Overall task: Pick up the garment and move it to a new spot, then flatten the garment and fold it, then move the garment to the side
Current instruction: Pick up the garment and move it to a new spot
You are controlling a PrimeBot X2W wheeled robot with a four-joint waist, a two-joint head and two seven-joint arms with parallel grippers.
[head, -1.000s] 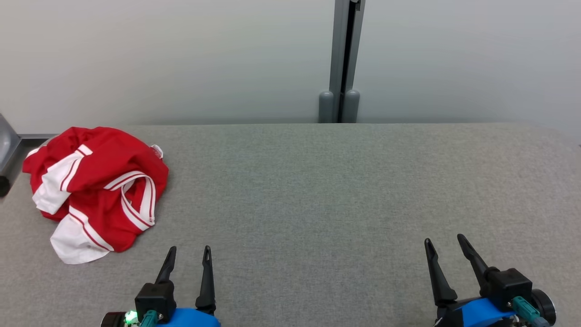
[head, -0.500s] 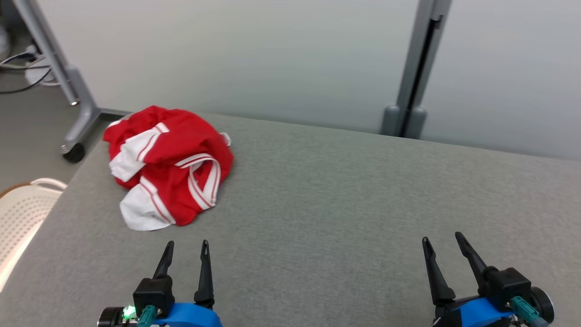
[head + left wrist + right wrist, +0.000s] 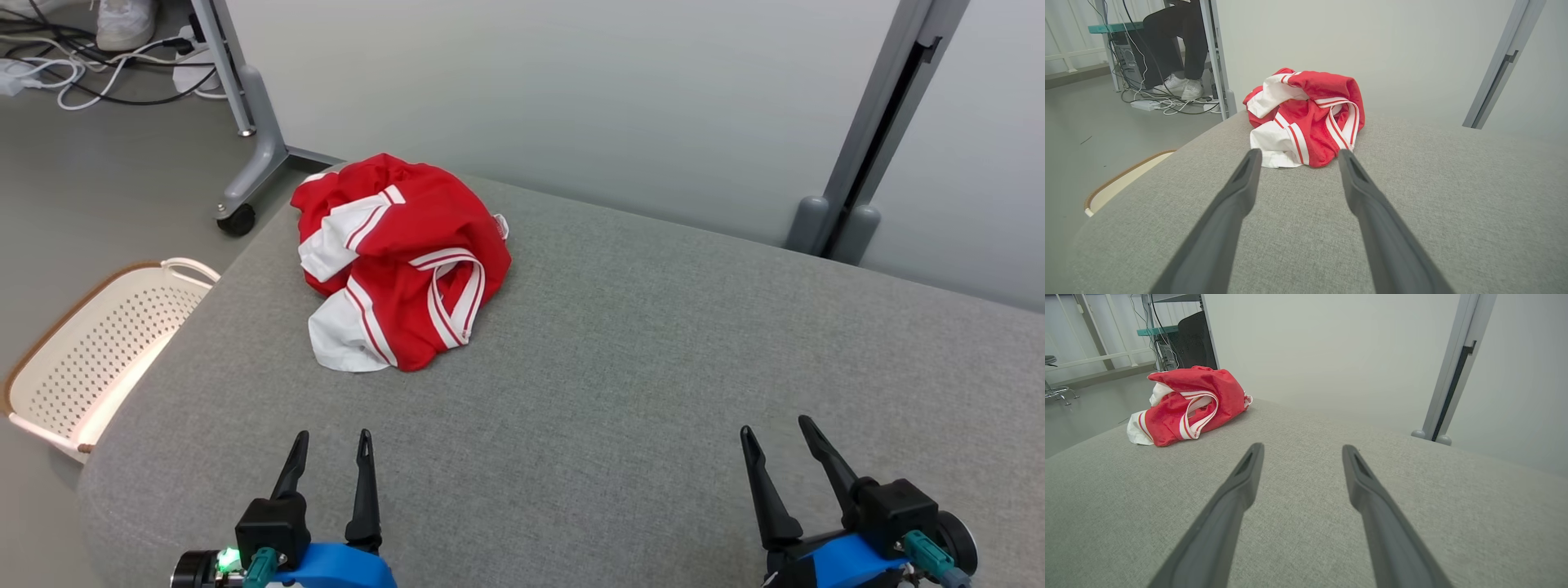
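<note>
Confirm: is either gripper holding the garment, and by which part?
Nothing is held. The left gripper and right gripper are both open and empty, apart from the crumpled red garment on the grey surface.

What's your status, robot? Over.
Left gripper open, empty. Right gripper open, empty. Garment crumpled, far left of table, untouched. Nothing blocks the reach.
</note>
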